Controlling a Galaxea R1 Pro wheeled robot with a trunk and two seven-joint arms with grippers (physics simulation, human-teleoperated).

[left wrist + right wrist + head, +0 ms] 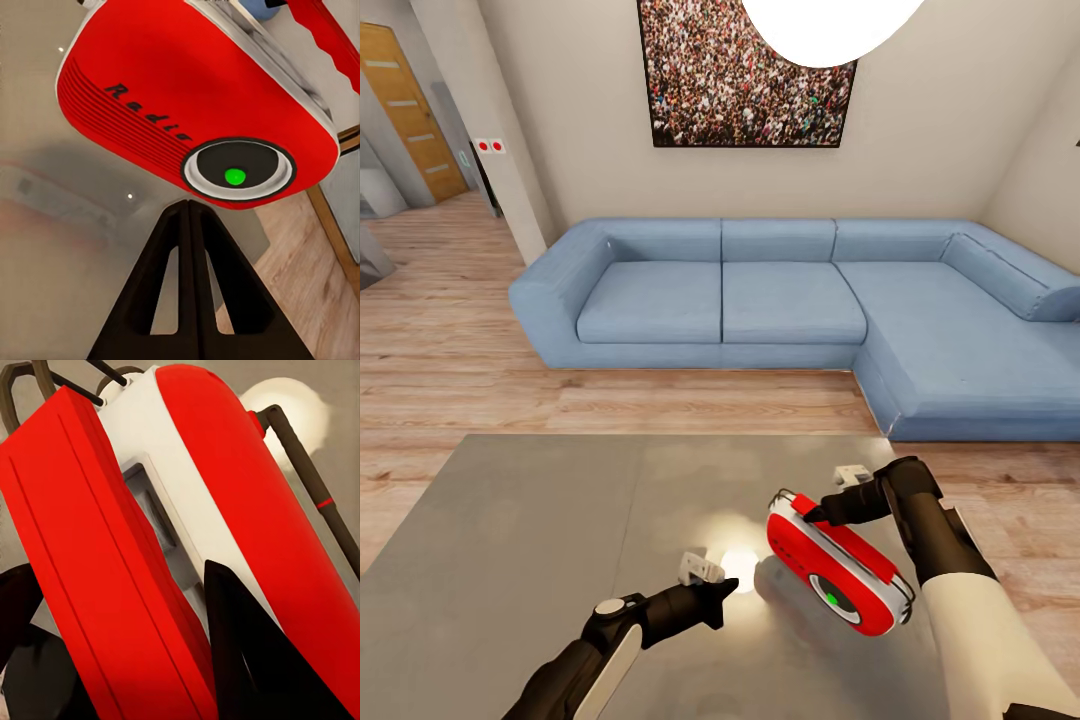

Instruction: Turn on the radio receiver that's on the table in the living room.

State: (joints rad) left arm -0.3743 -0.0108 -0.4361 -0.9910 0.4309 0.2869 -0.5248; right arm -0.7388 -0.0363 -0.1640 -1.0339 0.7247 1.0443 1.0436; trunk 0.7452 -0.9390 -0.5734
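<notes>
You get bright, even light across the living room, sharp from near to far. The lamp (830,25) overhead is blown out to pure white, with no detail left in it. Its glare lands as a round hot spot on the glossy table (510,540), just left of the radio (838,565), and shows again as a pale glow in the right wrist view. A soft shadow sits on the table under the radio, and a blurred grey one in the left wrist view. Walls and door lean outward at the far left, a wide-lens stretch. Close-up wrist views stay crisp, red surfaces saturated.
</notes>
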